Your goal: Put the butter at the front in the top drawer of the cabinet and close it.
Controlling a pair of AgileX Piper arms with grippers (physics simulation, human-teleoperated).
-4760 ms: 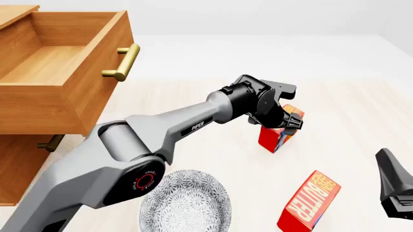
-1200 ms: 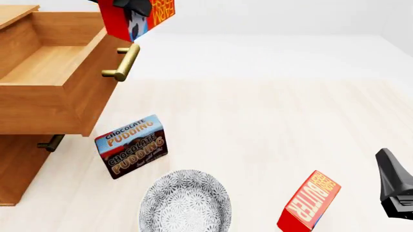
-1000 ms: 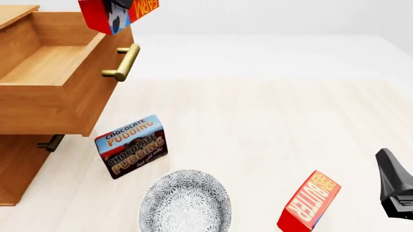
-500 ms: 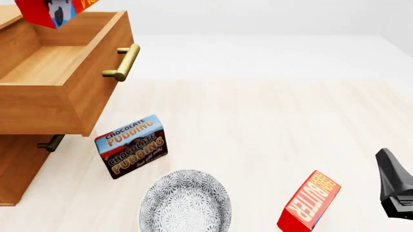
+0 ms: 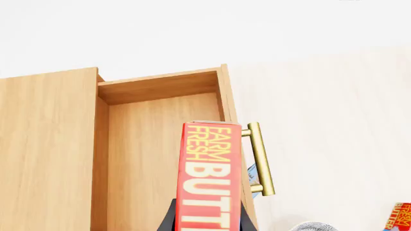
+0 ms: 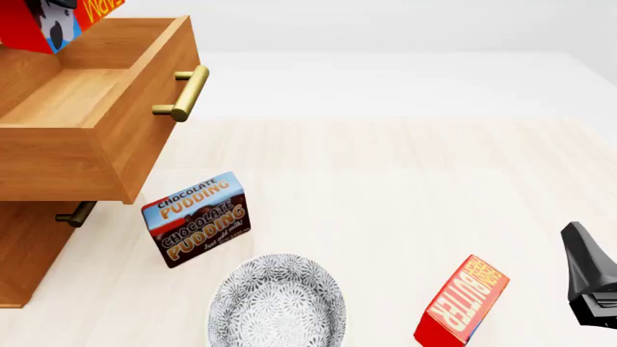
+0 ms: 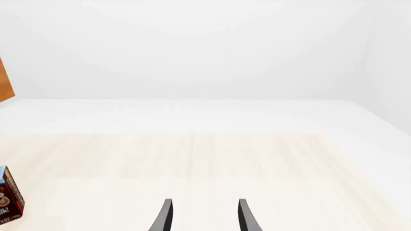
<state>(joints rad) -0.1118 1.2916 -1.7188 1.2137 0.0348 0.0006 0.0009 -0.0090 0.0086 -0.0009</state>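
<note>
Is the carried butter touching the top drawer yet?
Apart. In the front view the butter hangs above the open top drawer, its lower edge clear of the drawer's floor and walls. The left wrist view shows it held between the fingers over the opening.

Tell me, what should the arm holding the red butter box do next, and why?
Probably lower it. The left gripper holds the red butter carton above the open brown wooden top drawer, over its handle end, so easing down and then letting go looks right.

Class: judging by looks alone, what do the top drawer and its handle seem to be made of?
The top drawer looks like warm brown wood, matte, with faint grain along its panels. Its handle looks like brass or a similar yellow metal: a smooth golden bar with soft highlights.
</note>
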